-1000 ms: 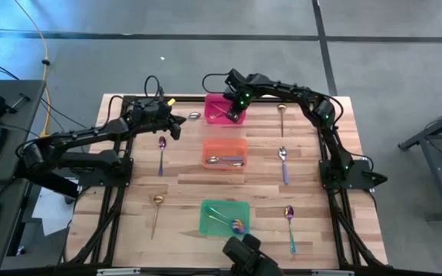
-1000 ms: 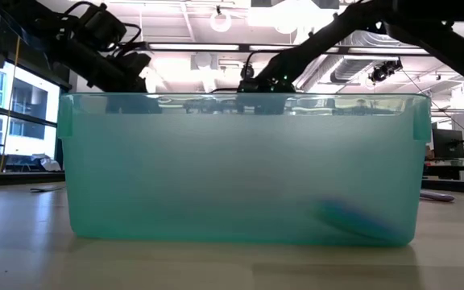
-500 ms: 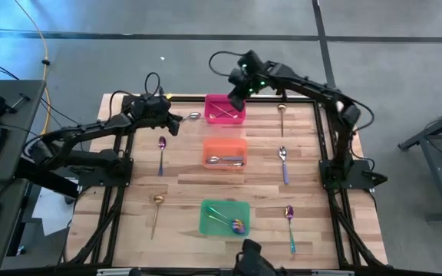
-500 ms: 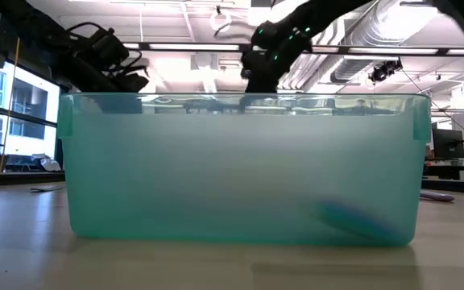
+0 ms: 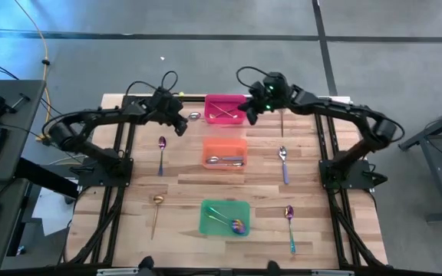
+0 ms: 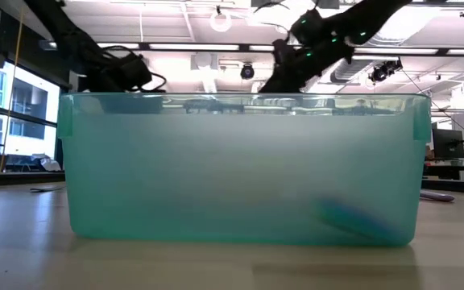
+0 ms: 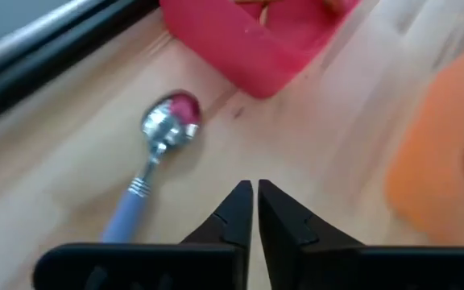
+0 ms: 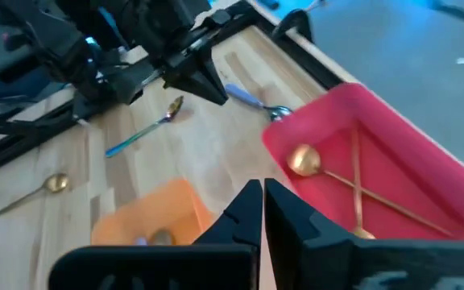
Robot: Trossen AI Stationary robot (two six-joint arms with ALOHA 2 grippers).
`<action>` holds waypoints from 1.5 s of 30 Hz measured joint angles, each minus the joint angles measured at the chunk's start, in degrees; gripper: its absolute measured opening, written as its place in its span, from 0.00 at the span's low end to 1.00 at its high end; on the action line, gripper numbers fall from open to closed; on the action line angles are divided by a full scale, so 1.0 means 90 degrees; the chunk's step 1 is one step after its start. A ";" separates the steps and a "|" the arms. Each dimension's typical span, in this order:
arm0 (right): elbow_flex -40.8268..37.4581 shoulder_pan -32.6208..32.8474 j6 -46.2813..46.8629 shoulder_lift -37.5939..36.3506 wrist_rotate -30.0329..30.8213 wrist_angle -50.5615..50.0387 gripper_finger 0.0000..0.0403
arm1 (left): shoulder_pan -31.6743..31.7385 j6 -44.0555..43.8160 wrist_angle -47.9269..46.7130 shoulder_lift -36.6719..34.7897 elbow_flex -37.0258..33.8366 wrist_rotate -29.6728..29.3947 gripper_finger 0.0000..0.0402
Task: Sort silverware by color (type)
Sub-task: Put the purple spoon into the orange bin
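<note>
While both arms reach toward the far edge of the table (image 5: 183, 180), neither carries anything. The left gripper (image 5: 181, 126) hangs just beside a silver spoon with a bluish handle (image 5: 193, 116), which lies left of the pink bin (image 5: 225, 110); the left wrist view shows its fingers (image 7: 236, 213) nearly touching, with only a thin slit between them and nothing in it. The right gripper (image 5: 250, 115) sits over the right edge of the pink bin, its fingers (image 8: 245, 208) pressed together and empty.

The right wrist view looks into the pink bin and shows two gold utensils (image 8: 353, 189) crossed inside it (the high view shows them only as thin lines). The high view alone gives the full layout: silver pieces in the orange bin (image 5: 225, 153), two iridescent pieces in the green bin (image 5: 224, 217), and loose pieces on the wood, namely an iridescent spoon (image 5: 161, 153) at left, a gold spoon (image 5: 156, 211) lower left, a gold spoon (image 5: 282, 116) far right, a silver spoon (image 5: 283, 163) right of the orange bin, and an iridescent spoon (image 5: 289, 226) lower right.

The low view is filled by the wall of the green bin (image 6: 240, 165), with a blurred bluish shape behind it.
</note>
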 joint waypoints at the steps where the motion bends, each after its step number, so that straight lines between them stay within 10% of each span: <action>1: -0.0151 0.0013 0.0026 -0.0175 0.0103 -0.0002 0.00 | 0.0009 0.0214 -0.0129 0.0119 0.0150 -0.0050 0.05; 19: -0.0826 -0.0019 0.0196 -0.2000 0.0876 -0.0405 0.00 | 0.0212 0.2504 -0.1217 0.2477 0.1969 -0.1198 0.30; 31: -0.0826 -0.0014 0.0262 -0.2059 0.1014 -0.0549 0.00 | 0.0220 0.2935 -0.1357 0.2573 0.1998 -0.1033 0.03; 45: -0.0826 0.0010 -0.0020 -0.2056 0.1084 -0.0549 0.00 | -0.0058 0.2703 -0.3140 0.1141 0.1959 -0.0790 0.01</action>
